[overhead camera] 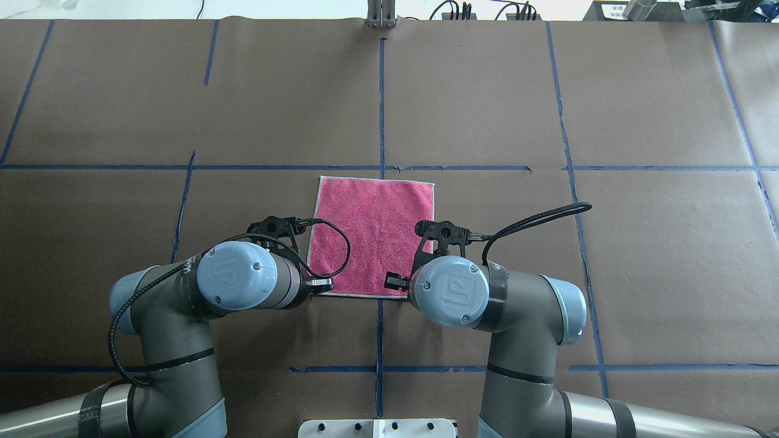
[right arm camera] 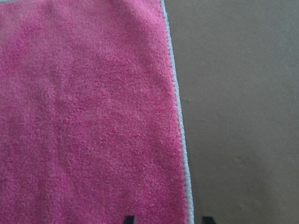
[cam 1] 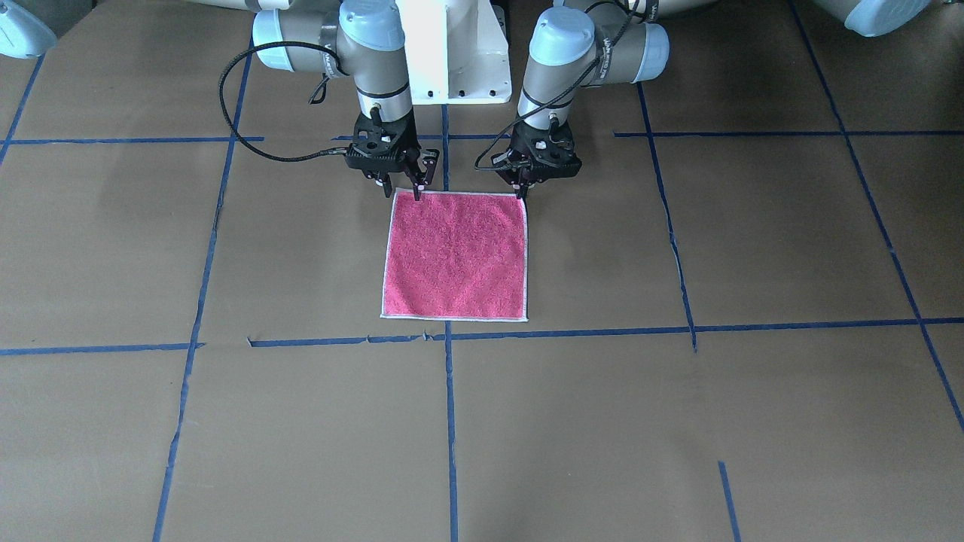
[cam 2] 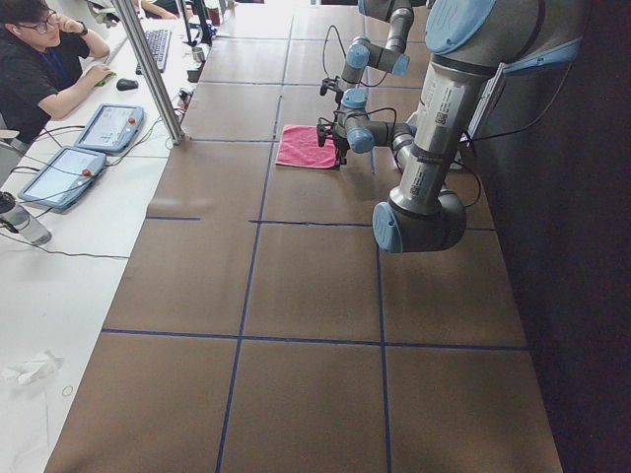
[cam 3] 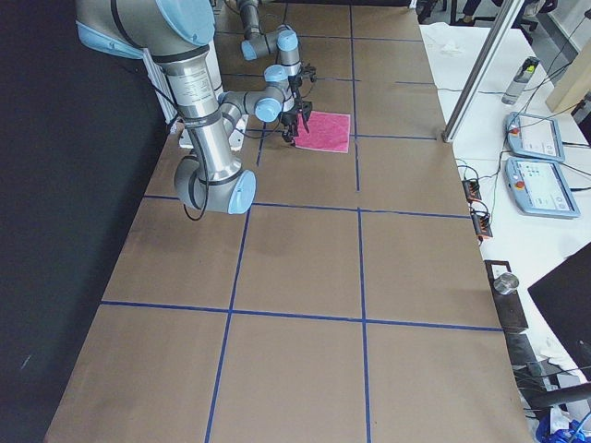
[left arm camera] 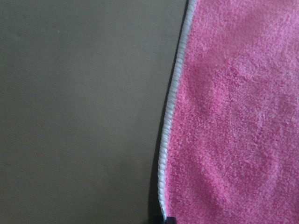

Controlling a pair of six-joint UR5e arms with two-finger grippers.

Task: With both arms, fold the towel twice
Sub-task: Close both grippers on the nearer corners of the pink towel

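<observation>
Exterior front-facing: we count one towel (cam 1: pixel 456 256). It is small, square terry, pink-red face up, with thin white edging all round. It lies flat and unfolded on the brown table (cam 1: pixel 715 421), mid-table. Its 6 o'clock edge is just beside a blue tape line (cam 1: pixel 572 333). No grey face shows.

We count two arms with one gripper each, both at the towel's 12 o'clock edge, the side toward the white base (cam 1: pixel 452 53).
- The right gripper (cam 1: pixel 403 190) is at the 11 o'clock corner. The right wrist view shows two dark fingertips (right arm camera: pixel 206 220) spread apart, one on each side of the white edging, so the claw is spread.
- The left gripper (cam 1: pixel 522 192) is at the 1 o'clock corner. Its fingers look pressed together, and the left wrist view shows a single dark tip right at the edging. We cannot tell whether cloth is pinched between them.

In the overhead view, the left arm (overhead camera: pixel 243 286) covers the towel's 7 o'clock corner and the right arm (overhead camera: pixel 456 292) covers its 5 o'clock corner.
</observation>
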